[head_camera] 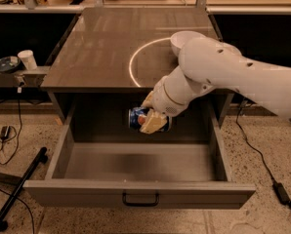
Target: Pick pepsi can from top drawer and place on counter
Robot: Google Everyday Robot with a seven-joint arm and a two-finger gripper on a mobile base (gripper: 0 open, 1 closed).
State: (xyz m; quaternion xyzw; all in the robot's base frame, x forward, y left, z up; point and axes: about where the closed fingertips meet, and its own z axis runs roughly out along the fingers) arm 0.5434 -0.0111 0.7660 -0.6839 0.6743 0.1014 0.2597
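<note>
The top drawer [135,191] stands pulled fully out, with a dark bar handle at the middle of its front. Above its rear half hangs the pepsi can [137,118], dark blue, lying on its side in the air. My gripper [149,116] is shut on the can, one pale finger [153,123] across its front. The white arm reaches in from the right over the counter's front edge. The counter [101,48] is a glossy grey-brown top with a pale circular arc.
A white bowl [184,39] sits on the counter behind the arm. A white cup [26,59] and a dark dish stand on a low shelf at the left. Cables and a black bar [18,189] lie on the speckled floor.
</note>
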